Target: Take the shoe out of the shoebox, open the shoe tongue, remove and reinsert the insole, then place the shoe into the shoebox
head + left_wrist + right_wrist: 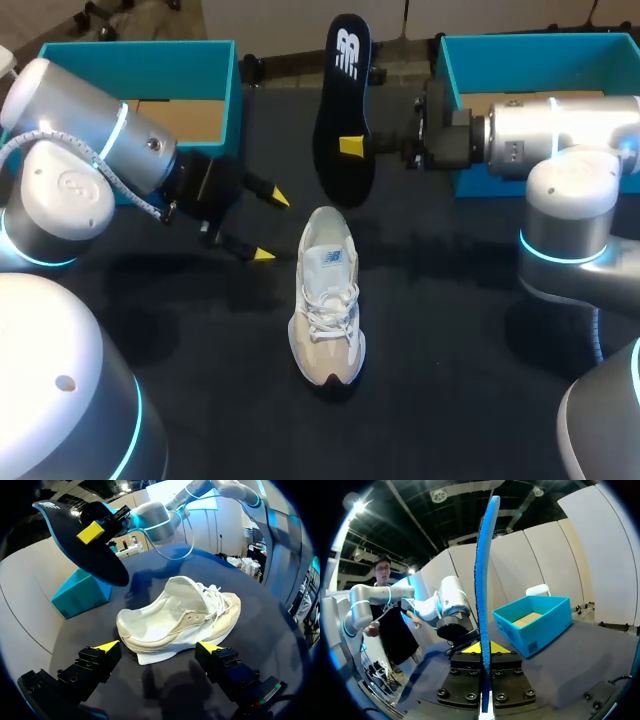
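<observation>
Currently right jaws clamp insole (pixel 340 95); shoe (pixel 327 300) lies ahead of left jaws.

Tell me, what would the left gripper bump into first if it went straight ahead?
Most likely the white shoe. It lies on the table right ahead of the open left gripper. The black insole looks higher up, off that path.

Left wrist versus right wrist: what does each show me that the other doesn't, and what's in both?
Only the left wrist: the shoe standing on the table, just ahead of the open left gripper, and the black face of the insole. Only the right wrist: the insole edge-on, showing its blue side, upright in the right gripper. Both: the insole clamped in the right gripper.
</observation>
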`<state>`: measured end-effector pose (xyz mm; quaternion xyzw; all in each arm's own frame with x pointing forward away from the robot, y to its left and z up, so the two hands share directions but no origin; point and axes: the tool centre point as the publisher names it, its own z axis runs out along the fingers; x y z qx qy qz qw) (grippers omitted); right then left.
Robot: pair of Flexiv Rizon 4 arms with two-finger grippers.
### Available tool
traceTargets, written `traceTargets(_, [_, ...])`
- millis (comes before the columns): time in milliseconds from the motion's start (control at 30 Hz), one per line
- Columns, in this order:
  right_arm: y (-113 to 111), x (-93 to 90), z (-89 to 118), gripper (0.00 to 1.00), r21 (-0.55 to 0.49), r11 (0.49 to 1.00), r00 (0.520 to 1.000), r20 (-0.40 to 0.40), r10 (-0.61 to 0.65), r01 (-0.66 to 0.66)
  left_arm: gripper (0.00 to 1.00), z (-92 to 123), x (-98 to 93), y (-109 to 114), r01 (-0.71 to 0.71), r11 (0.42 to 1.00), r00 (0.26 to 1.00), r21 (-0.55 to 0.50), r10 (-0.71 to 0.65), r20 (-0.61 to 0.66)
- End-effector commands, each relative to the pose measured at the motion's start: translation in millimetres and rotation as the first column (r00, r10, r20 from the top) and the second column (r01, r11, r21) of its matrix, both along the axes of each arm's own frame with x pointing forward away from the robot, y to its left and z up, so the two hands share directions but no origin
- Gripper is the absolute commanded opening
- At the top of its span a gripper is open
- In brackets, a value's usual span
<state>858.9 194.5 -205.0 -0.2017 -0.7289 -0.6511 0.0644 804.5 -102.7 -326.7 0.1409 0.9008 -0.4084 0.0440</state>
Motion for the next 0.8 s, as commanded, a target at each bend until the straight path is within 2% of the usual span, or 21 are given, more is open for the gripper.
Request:
traceTargets(33, [7,3.7,-8,0.00,0.014,1.000,1.000,-0.013,0.015,-0.014,1.00,4,-2.0,0,-0.019,0.999,1.000,0.032,0.019,-0.006])
traceTargets(300, [16,-0.5,-24,0.00,0.045,0.999,0.998,-0.055,0.032,-0.029,1.00,2,-5.5,-5,-0.049,0.996,0.999,0.073,0.050,-0.012])
traceTargets(800, [25,-5.2,-45,0.00,0.093,0.995,0.995,-0.090,0.052,-0.044,1.00,6,3.3,-14,-0.059,0.993,0.998,0.103,0.059,-0.006])
